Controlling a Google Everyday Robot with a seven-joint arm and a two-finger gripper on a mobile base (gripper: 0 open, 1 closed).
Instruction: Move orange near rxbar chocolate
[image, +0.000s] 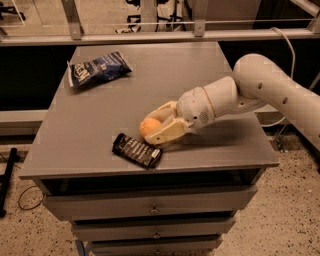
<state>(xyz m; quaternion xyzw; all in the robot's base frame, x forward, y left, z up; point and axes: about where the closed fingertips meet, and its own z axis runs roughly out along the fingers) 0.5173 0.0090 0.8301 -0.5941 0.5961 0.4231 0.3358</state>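
Note:
The orange (148, 126) is small and round and sits between the two pale fingers of my gripper (153, 125), low over the grey table top (100, 115). The gripper is opening around the orange and reaches in from the right on a white arm. The rxbar chocolate (137, 150), a flat black wrapper with white lettering, lies on the table just below and to the left of the orange, near the front edge. The lower finger (167, 136) ends close to the bar's right end.
A crinkled blue chip bag (98, 67) lies at the table's back left. The table is a drawer cabinet with drawers (152, 205) below its front edge. A metal rail (150, 35) runs behind it. My arm (270, 90) spans the right side.

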